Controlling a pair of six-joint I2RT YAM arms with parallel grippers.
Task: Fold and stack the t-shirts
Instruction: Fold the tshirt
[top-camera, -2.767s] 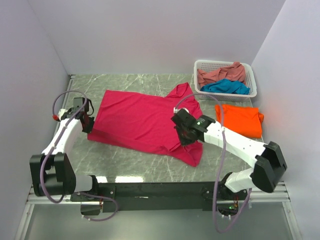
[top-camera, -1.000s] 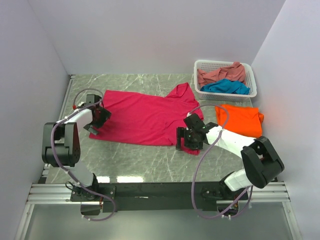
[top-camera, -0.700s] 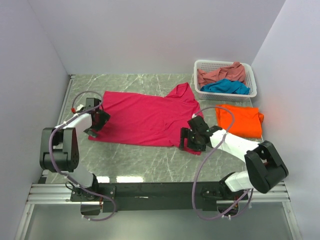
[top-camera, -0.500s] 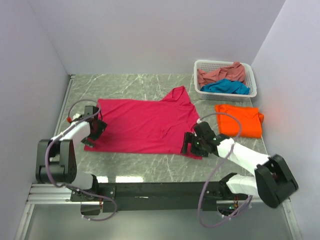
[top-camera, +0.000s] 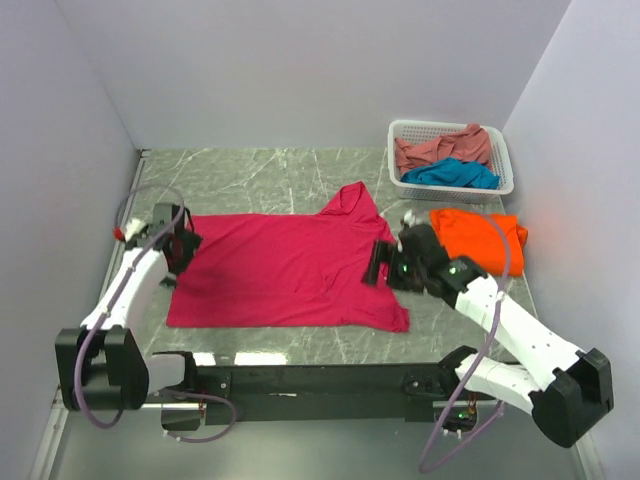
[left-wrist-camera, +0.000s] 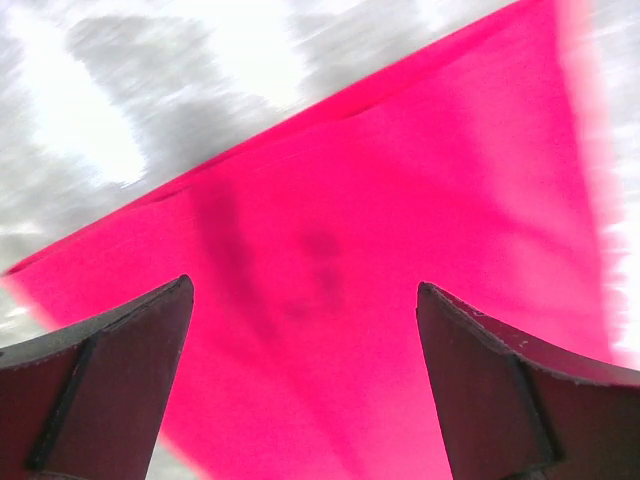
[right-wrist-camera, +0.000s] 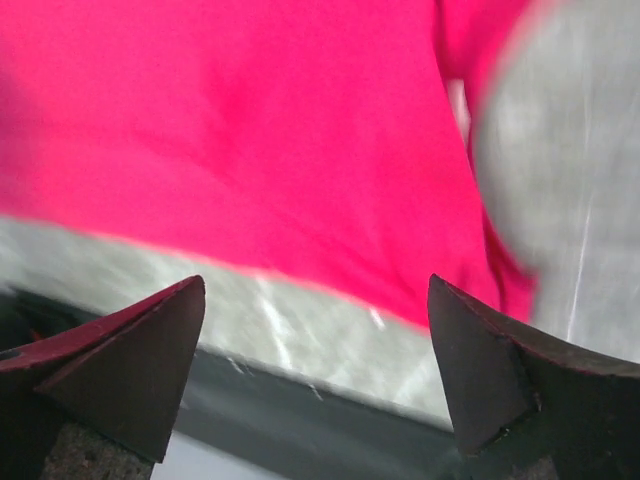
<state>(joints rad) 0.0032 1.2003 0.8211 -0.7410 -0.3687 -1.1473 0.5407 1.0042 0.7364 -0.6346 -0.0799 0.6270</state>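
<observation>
Where fingers (left-wrist-camera: 100, 380) gape, magenta t-shirt (top-camera: 290, 270) lies beneath

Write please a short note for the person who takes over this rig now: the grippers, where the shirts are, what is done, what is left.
Left gripper: open, holding nothing, over the left edge of the magenta-pink cloth t-shirt.
Right gripper: open, holding nothing, over that shirt's right edge.
The magenta shirt lies spread flat on the grey marble table.
Done: bright orange cloth t-shirt folded, beside the white plastic lattice basket.
Left: fold the magenta one and stack it; then the dusty salmon-pink t-shirt and teal-blue t-shirt, both in the basket.
</observation>
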